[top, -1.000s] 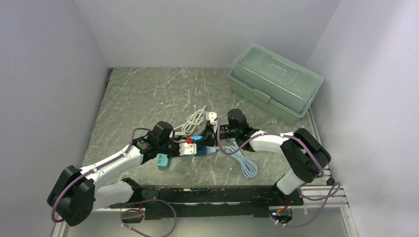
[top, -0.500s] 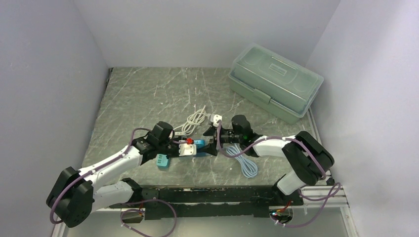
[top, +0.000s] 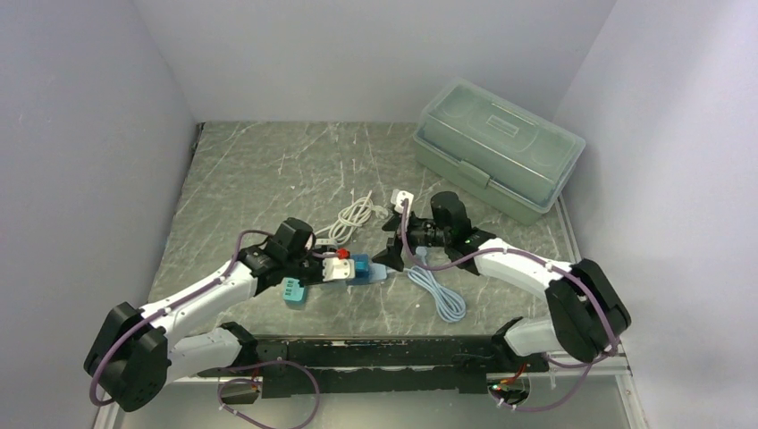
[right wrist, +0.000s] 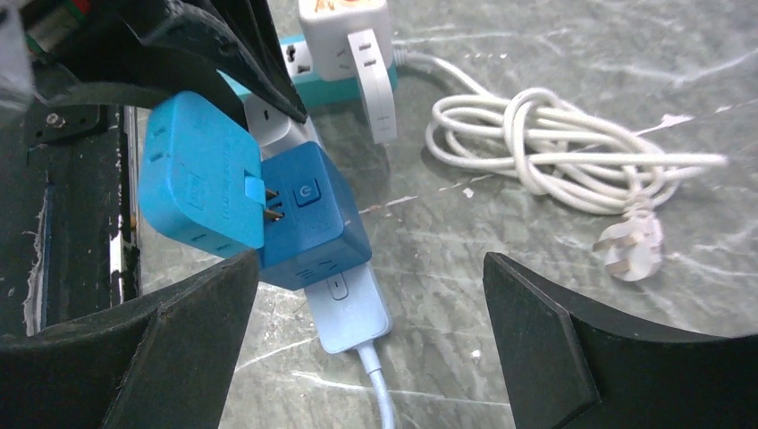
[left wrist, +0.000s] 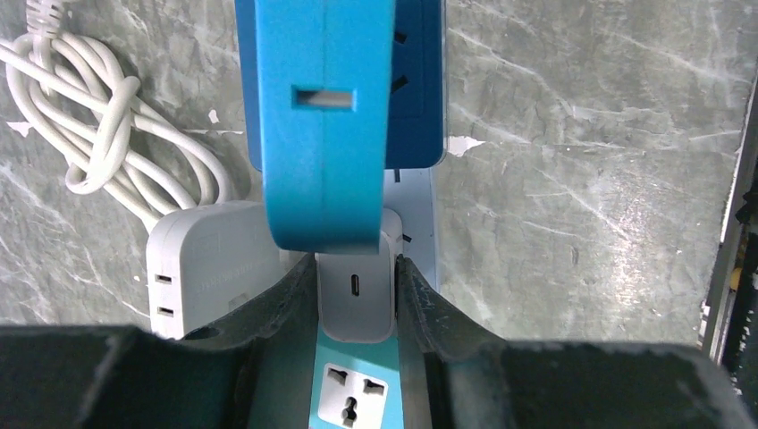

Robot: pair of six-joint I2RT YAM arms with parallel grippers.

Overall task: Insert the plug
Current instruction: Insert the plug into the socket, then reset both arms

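Note:
A light-blue plug (right wrist: 201,174) sticks sideways out of a darker blue socket cube (right wrist: 313,223), with its metal prongs still showing in the gap between them. The cube sits on a pale power strip (right wrist: 353,313). My right gripper (right wrist: 371,357) stands wide open just behind them, holding nothing. My left gripper (left wrist: 356,264) is shut on a white charger block (left wrist: 356,304) seated on the same pale strip (left wrist: 353,398), and the plug (left wrist: 322,125) lies just beyond its fingertips. From above, the left gripper (top: 324,266) and right gripper (top: 393,248) flank the cube (top: 362,266).
A knotted white cable (top: 353,217) with a loose plug (right wrist: 630,246) lies behind the strips. A white adapter (left wrist: 206,268) sits beside the left fingers. A pale green lidded box (top: 496,147) stands at the back right. A coiled pale cable (top: 438,295) lies near the front rail.
My right gripper has opened, let go of the light-blue plug and drawn back to the right. The left gripper keeps its grip and has not moved.

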